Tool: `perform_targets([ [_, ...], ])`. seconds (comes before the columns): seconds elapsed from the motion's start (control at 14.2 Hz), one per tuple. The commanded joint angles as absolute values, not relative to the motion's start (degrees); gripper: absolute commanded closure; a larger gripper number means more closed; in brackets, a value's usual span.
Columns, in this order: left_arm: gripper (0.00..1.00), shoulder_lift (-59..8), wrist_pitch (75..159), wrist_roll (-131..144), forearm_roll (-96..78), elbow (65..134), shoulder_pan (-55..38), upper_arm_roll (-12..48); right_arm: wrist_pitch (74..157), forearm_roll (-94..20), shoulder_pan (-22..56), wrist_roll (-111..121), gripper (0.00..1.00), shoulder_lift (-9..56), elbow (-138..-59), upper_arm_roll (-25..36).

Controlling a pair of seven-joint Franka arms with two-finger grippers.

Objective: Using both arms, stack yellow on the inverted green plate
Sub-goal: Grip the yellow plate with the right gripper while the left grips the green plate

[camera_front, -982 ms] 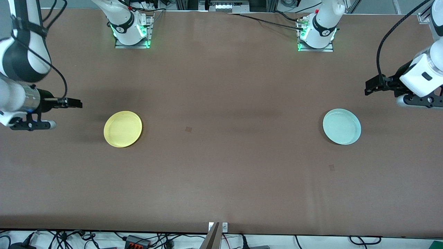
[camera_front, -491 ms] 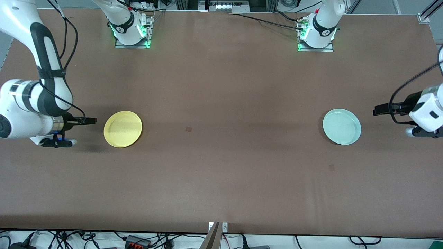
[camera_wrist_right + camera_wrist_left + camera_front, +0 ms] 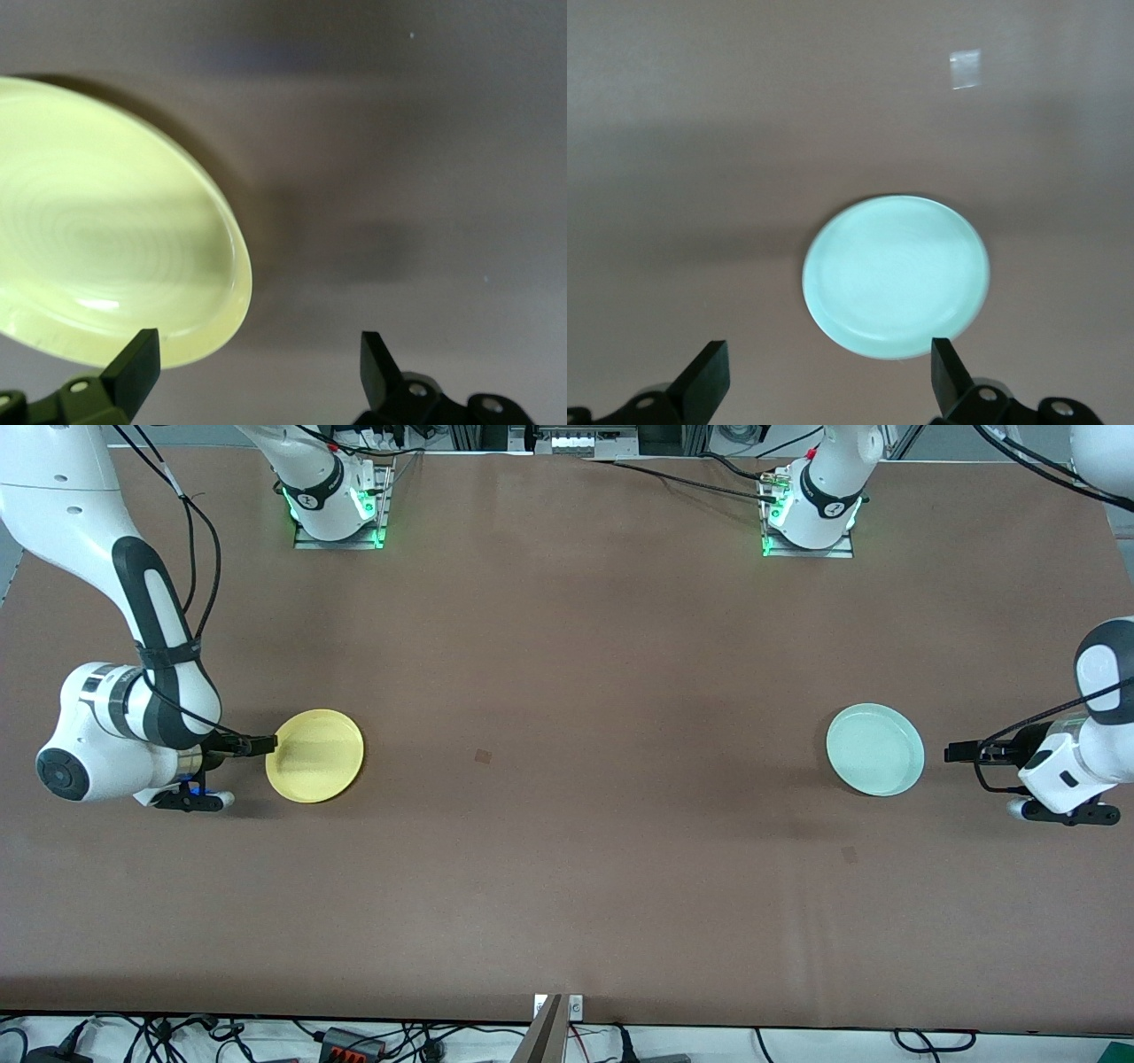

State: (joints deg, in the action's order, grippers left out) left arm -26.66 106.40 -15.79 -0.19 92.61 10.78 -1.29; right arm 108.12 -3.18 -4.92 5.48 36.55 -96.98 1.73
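While both plates are lying rim-up and holding nothing on the table, the right gripper, fingers apart, is reaching the yellow plate; the left gripper, also spread, is hovering beside the green plate.

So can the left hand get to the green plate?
Probably yes. The left hand is open, well above the table beside the green plate, toward its own arm's end of the table, with only bare table between them.
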Motion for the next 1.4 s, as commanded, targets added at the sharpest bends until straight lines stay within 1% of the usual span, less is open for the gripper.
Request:
perform_targets([
  [0.0, 0.0, -26.3, 115.4, -23.8, 0.0, 100.2, 13.5, -0.5, 109.6, -4.0, -5.1, 5.4, 0.06, 38.1, -96.0, 1.3],
  [0.21, 0.01, -26.5, 125.4, -29.2, -0.7, 107.6, 15.1, -0.3, 111.4, -4.0, -4.7, 3.7, 0.25, 39.3, -95.8, 1.1],
  [0.28, 0.03, -26.6, 128.8, -31.3, -0.8, 109.8, 15.2, -0.2, 111.6, -4.0, -4.7, 3.6, 0.31, 39.6, -95.8, 1.1],
  [0.35, 0.04, -27.3, 131.2, -33.8, -0.8, 110.6, 15.3, -0.1, 111.6, -4.0, -4.7, 3.6, 0.39, 40.1, -95.5, 1.1],
  [0.42, 0.11, -28.5, 132.1, -36.8, -1.4, 110.6, 15.7, 0.0, 111.6, -4.0, -4.7, 3.6, 0.41, 40.3, -95.5, 1.0],
  [0.49, 0.16, -29.4, 132.2, -38.8, -3.2, 110.4, 15.8, -0.1, 111.6, -4.0, -4.7, 3.6, 0.48, 40.3, -95.5, 1.0],
  [0.56, 0.19, -30.4, 132.2, -41.3, -6.3, 110.4, 16.1, -0.1, 111.5, -4.0, -4.7, 3.6, 0.5, 40.3, -95.5, 1.0],
  [0.63, 0.23, -31.3, 132.2, -43.8, -8.4, 110.4, 16.8, -0.1, 111.5, -4.0, -4.7, 3.6, 0.6, 40.4, -95.5, 1.0],
  [0.77, 0.39, -32.4, 132.2, -47.3, -10.8, 110.1, 16.9, -0.1, 111.4, -4.0, -4.7, 3.5, 0.77, 40.6, -95.5, 0.9],
  [0.84, 0.47, -33.0, 132.2, -47.6, -10.8, 110.1, 17.0, -0.1, 111.0, -4.0, -4.7, 3.5, 0.92, 40.6, -95.5, 0.9],
  [0.91, 0.57, -33.4, 132.2, -47.6, -10.8, 110.1, 17.1, -0.1, 110.7, -4.0, -4.7, 3.6, 1.0, 40.6, -95.5, 0.8],
  [0.98, 0.7, -33.5, 132.1, -47.7, -10.8, 110.0, 17.1, -0.1, 110.7, -4.0, -4.7, 3.7, 1.0, 40.6, -95.5, 0.8],
  [1.05, 0.81, -33.5, 132.1, -47.7, -10.7, 110.0, 17.1, -0.1, 110.7, -4.0, -4.7, 3.8, 1.0, 40.5, -95.3, 0.7],
  [1.12, 0.88, -33.5, 132.0, -47.7, -10.7, 109.8, 17.0, -0.1, 110.3, -4.0, -4.7, 4.0, 1.0, 40.3, -95.2, 0.6],
  [1.19, 0.97, -33.4, 132.0, -47.7, -10.6, 109.7, 17.0, -0.1, 109.0, -4.0, -4.6, 4.0, 1.0, 40.1, -94.8, 0.5],
  [1.26, 0.99, -33.3, 132.1, -47.7, -10.6, 109.5, 17.0, -0.1, 107.3, -4.0, -4.5, 4.0, 1.0, 39.6, -93.5, -0.3],
  [1.33, 0.99, -33.2, 132.0, -47.7, -10.7, 108.5, 17.0, 0.3, 104.4, -4.0, -4.4, 3.9, 1.0, 39.1, -91.5, -0.6],
])
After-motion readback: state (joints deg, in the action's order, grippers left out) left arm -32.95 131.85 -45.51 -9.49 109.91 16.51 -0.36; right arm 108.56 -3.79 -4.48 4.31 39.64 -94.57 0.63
